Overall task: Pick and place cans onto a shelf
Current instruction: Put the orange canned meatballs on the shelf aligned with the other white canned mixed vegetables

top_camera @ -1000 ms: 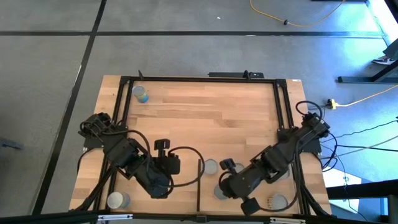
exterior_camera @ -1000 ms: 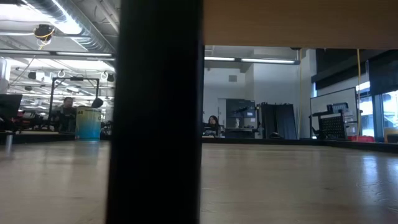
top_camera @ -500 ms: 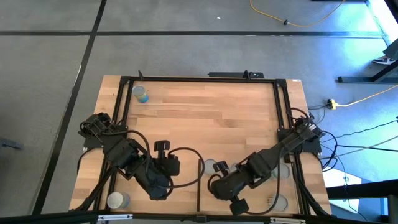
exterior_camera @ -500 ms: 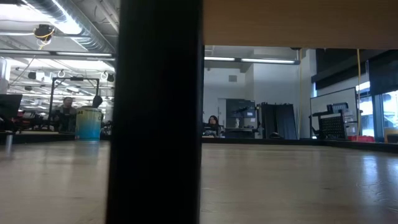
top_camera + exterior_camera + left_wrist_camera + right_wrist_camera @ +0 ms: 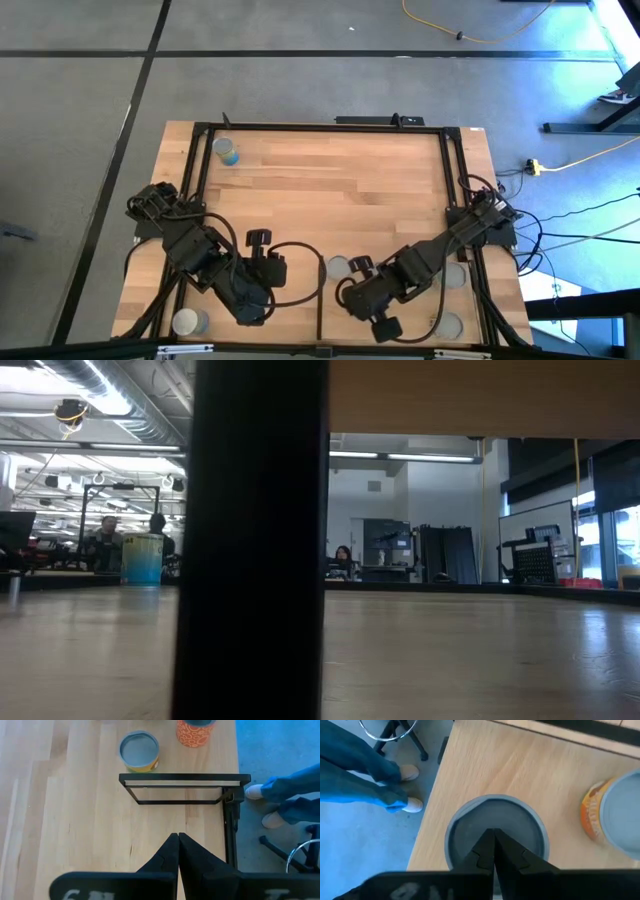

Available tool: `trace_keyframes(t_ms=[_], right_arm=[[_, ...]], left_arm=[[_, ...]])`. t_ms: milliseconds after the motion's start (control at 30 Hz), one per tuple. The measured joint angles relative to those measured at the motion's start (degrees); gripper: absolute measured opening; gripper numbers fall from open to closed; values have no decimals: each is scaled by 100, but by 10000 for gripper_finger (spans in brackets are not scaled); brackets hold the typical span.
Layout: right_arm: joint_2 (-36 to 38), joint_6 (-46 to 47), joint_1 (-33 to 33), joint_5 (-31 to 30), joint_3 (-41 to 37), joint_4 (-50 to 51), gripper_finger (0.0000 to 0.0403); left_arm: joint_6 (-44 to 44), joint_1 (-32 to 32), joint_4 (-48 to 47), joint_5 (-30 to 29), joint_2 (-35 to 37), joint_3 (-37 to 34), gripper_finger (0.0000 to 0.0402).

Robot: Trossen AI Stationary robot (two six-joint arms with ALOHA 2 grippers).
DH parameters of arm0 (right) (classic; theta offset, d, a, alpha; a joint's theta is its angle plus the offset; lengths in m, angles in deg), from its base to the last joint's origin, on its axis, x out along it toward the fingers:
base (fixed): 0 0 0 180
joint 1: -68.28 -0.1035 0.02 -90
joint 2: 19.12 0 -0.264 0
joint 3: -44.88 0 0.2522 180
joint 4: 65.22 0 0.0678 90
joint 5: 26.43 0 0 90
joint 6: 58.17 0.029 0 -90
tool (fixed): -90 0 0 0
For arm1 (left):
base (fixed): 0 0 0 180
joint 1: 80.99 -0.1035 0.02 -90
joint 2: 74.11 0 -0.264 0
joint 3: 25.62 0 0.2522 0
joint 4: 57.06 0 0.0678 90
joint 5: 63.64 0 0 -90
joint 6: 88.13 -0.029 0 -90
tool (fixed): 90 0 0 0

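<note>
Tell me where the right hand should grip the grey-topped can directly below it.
Grip the grey-topped can by its curved side wall, coming straight down from above. It stands upright with its round top facing the right hand, whose fingers are shut and would need to open wider than the rim. The orange can stands apart, probably leaving room.

Pale striped plank surface [image 5: 330, 190], black frame bars [image 5: 185, 779], blue-labelled can [image 5: 227, 151] with silver top, yellow-sided can [image 5: 139, 752] with grey lid, orange patterned can [image 5: 195, 730], grey-topped can [image 5: 495, 832], dark fingers [image 5: 170, 855], person's blue trousers [image 5: 292, 787], white shoes [image 5: 255, 792].
</note>
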Motion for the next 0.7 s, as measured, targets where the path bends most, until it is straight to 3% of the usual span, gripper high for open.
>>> trace_keyframes(t_ms=[700], right_arm=[[203,435,-315,446,-13,1109,10]], left_arm=[[9,2,-2,-2,-4,0,0]])
